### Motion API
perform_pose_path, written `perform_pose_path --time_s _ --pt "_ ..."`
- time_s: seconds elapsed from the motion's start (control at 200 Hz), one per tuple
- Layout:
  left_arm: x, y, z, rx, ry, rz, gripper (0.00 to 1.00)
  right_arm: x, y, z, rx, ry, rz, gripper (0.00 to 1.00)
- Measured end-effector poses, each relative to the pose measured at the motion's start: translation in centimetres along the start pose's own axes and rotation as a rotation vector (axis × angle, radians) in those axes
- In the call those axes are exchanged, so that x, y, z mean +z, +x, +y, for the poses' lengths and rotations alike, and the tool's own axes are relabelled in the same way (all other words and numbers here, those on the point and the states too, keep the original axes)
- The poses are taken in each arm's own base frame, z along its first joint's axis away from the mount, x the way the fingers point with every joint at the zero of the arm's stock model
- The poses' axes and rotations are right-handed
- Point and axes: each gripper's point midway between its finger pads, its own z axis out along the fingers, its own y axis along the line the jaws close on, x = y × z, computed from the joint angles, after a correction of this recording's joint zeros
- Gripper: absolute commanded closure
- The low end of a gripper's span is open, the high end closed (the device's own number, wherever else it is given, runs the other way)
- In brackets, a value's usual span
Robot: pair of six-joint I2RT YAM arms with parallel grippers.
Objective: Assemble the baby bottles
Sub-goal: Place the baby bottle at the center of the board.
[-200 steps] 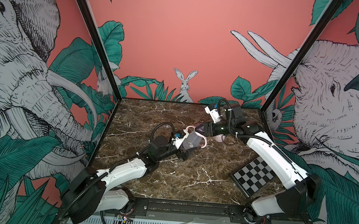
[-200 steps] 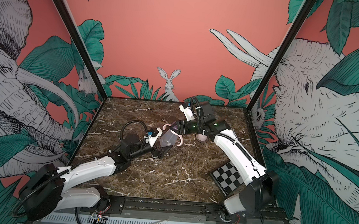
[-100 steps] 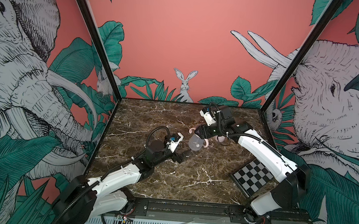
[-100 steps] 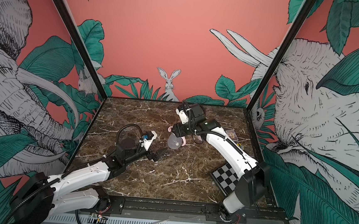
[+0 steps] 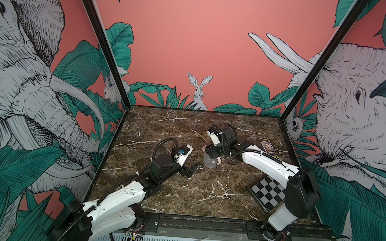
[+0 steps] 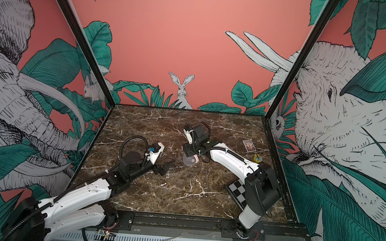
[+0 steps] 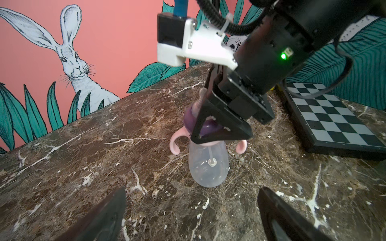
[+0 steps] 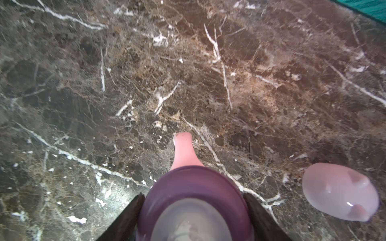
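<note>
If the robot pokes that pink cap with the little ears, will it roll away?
Probably it would wobble or roll a little: the pink cap is a rounded dome on the smooth marble table. Its two ear bumps might stop it soon. It looks thin and see-through, so likely light.

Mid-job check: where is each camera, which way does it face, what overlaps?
Top views: high above the front edge, looking down toward the back wall, showing both arms, the open left gripper and right gripper.
Left wrist: on the left arm, facing the bottle held by the right gripper; own fingertips show.
Right wrist: on the right arm, looking down between its fingers past the gripped purple collar at the table and pink cap.
Shared: top and left wrist views show the checkerboard.
</note>
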Motion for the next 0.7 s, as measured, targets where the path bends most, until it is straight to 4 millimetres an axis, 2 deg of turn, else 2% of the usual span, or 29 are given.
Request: perform_pose_path --time_s 0.155,0.34,0.505,0.6,0.7 --pt "0.0 0.2 0.1 0.004 -0.004 0.008 0.00 0.1 -0.2 0.1 -0.015 0.023 -0.056 0.46" --pt "0.2 0.8 0.1 0.010 -0.005 0.029 0.01 0.2 -0.4 0.1 -0.020 0.035 -0.077 0.29" --pt "0.6 1.6 0.0 0.008 -0.002 0.054 0.00 -0.8 -0.2 -0.1 -0.020 0.044 -0.073 0.19" --pt "1.0 2.2 0.0 0.007 0.002 0.075 0.01 -1.7 -0.7 -0.1 -0.020 0.042 -0.087 0.13" --pt "1.4 2.7 -0.1 0.006 0.009 0.090 0.00 -2.5 -1.6 0.0 -0.026 0.041 -0.098 0.11"
